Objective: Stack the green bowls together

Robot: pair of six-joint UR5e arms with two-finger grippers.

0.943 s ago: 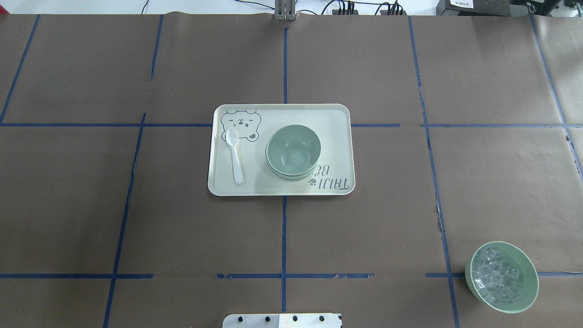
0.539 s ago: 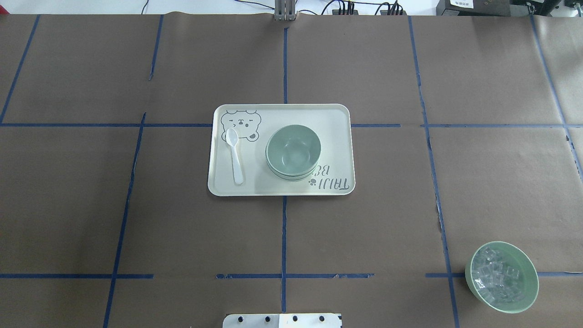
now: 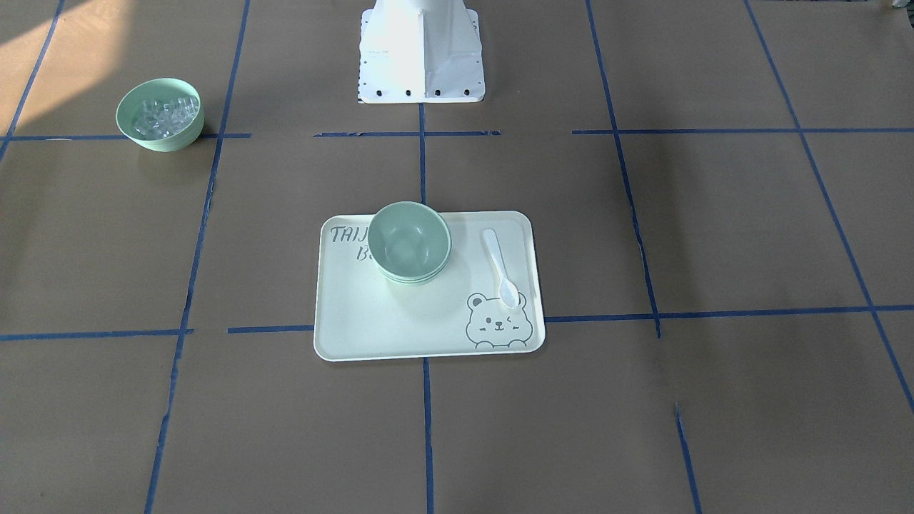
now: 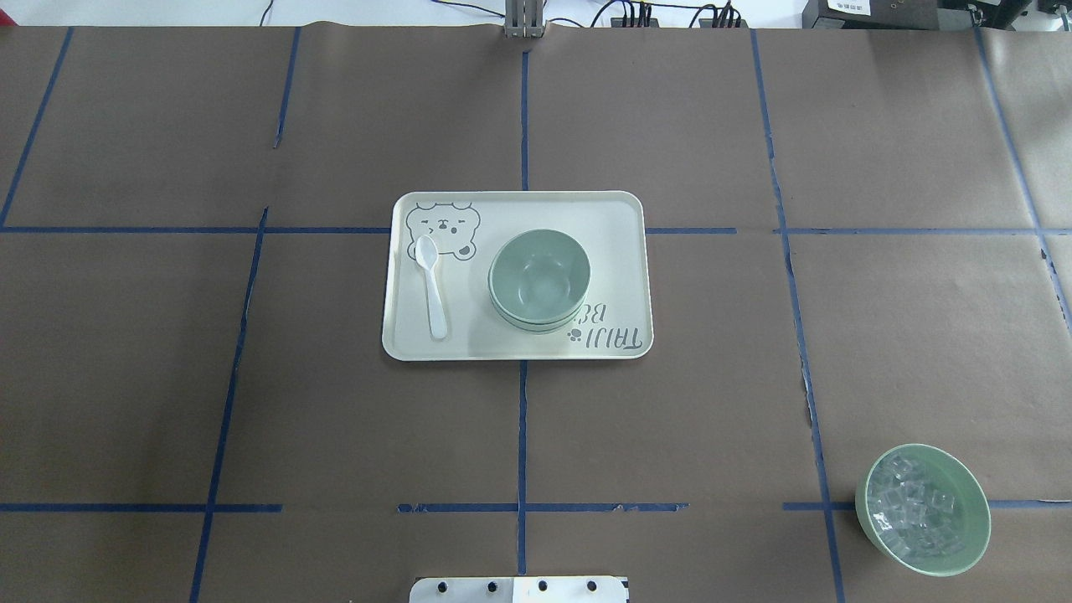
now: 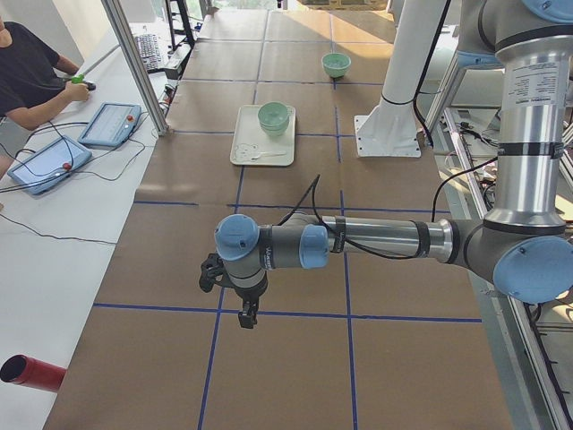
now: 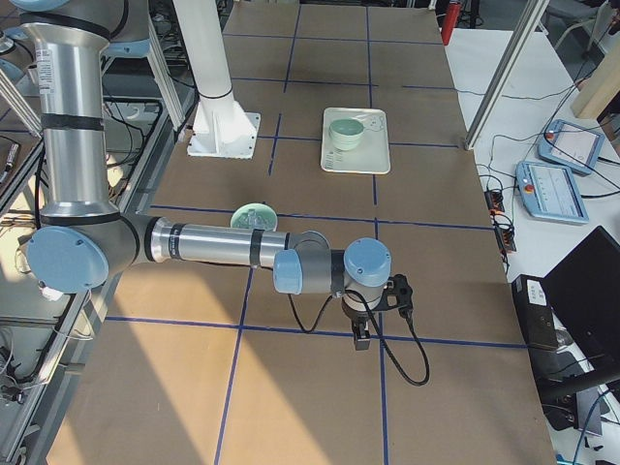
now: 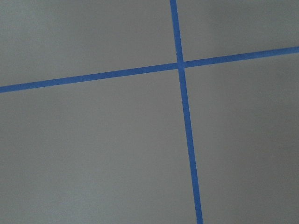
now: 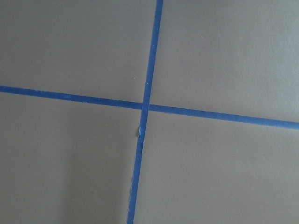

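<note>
The green bowls (image 4: 539, 278) sit nested in one stack on the right half of the bear-print tray (image 4: 603, 205); layered rims show at the stack's base in the front view (image 3: 410, 241). Neither gripper shows in the overhead or front view. The left gripper (image 5: 248, 315) hangs over bare table far from the tray, seen only in the left side view. The right gripper (image 6: 361, 339) hangs likewise at the other end, seen only in the right side view. I cannot tell whether either is open or shut. Both wrist views show only brown paper and blue tape.
A white spoon (image 4: 434, 289) lies on the tray's left half. A green bowl of clear ice-like cubes (image 4: 922, 508) stands at the near right of the table. The robot base (image 3: 420, 50) stands at the table's near edge. An operator (image 5: 27, 72) sits beyond the far side.
</note>
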